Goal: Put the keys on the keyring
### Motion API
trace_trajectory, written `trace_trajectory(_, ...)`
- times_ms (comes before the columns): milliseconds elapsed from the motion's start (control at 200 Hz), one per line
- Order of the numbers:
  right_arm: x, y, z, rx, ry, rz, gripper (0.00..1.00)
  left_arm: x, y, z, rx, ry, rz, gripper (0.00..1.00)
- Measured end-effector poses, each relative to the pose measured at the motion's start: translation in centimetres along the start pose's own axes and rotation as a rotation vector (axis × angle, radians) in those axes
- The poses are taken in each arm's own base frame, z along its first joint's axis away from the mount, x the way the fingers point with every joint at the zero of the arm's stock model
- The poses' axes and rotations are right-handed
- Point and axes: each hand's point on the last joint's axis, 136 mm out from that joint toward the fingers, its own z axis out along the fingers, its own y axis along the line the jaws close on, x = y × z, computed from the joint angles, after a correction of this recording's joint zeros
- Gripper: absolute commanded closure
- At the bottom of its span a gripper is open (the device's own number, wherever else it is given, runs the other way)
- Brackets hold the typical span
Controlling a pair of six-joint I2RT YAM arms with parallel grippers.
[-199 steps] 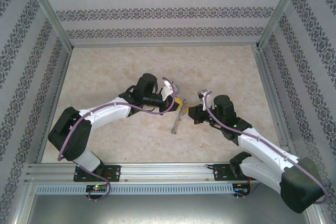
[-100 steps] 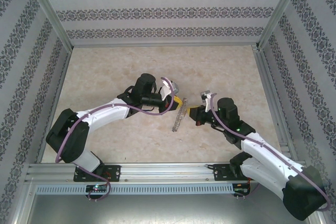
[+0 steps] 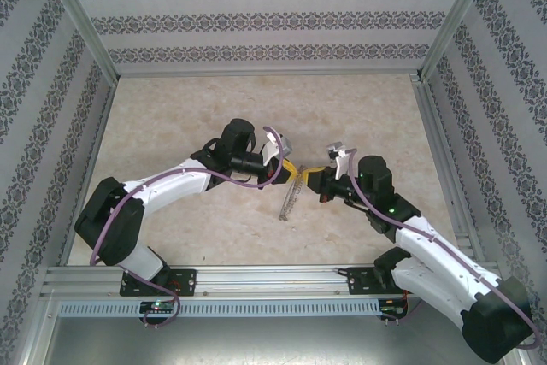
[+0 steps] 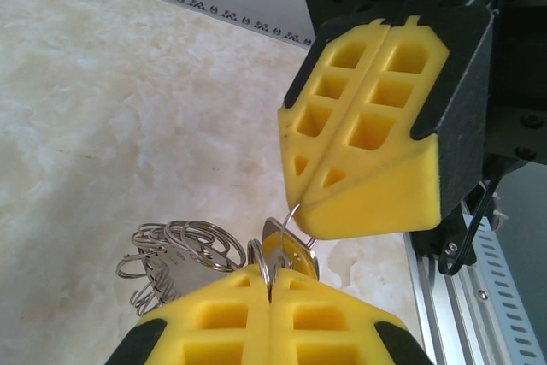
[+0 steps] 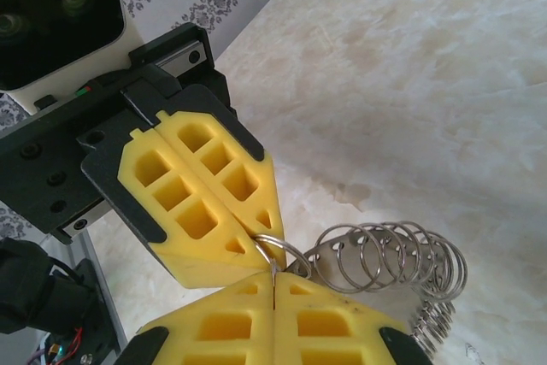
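Observation:
The keyring hangs as a thin silvery strip below where my two grippers meet over the table's middle. Close up it is a metal piece fringed with small rings. My left gripper is shut on one ring edge of it. My right gripper is shut on a thin ring loop that runs to the left fingertips. A silver-rimmed piece with a yellow-gold face sits just past my left fingertips; whether it is the key I cannot tell.
The marble-patterned table stretches out behind and beside the arms. Patterned walls and aluminium posts close it in on three sides. A metal rail runs along the near edge by the arm bases.
My right arm has raised its gripper a little. The left arm and the hanging keyring have barely moved.

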Motion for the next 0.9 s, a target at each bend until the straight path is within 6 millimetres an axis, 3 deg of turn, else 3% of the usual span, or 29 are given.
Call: trace_trajectory(904,0.5,-0.3,1.1,-0.012,0.045,-0.005,1.0,1.0,0.1,-0.1,-0.01,0.041,-0.013,1.0)
